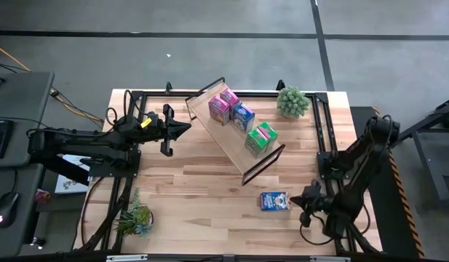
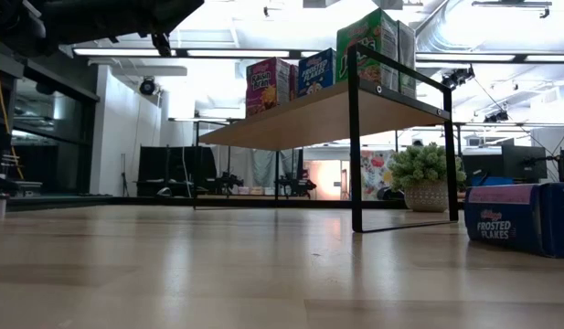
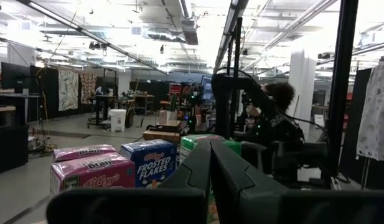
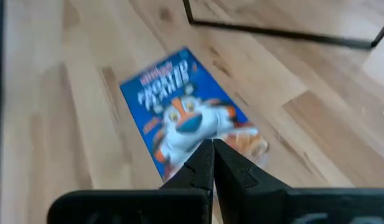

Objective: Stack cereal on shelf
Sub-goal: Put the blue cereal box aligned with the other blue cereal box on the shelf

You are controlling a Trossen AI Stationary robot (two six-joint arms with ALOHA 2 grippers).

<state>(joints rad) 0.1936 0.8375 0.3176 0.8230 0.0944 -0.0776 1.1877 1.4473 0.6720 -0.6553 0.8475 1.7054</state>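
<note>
The shelf [image 1: 235, 138] stands slantwise at the table's middle, on thin black frame legs [image 2: 355, 137]. On its board stand two pink cartons [image 1: 223, 105], a blue one [image 1: 243, 115] and green ones [image 1: 260, 138]. The low view shows them in a row: pink [image 2: 268, 84], blue [image 2: 315, 71], green [image 2: 373, 41]. One more blue Frosted Flakes carton [image 1: 275, 201] lies flat on the table near the right front. My right gripper [image 1: 295, 198] is shut at that carton's right end [image 4: 241, 134]. My left gripper [image 1: 186, 129] is shut and hangs in the air left of the shelf, pointing at it. My right gripper [image 4: 213, 144] has its shut fingertips over the right end of the flat blue carton, slanting down from the table's right side. I cannot tell whether they touch it. The carton lies with its broad face on the table.
A potted plant [image 1: 292, 102] stands at the far right behind the shelf, and shows in the low view [image 2: 425, 174] too. A second plant [image 1: 134, 218] sits at the near left corner. Bare tabletop [image 1: 202, 189] lies between the shelf and the near edge.
</note>
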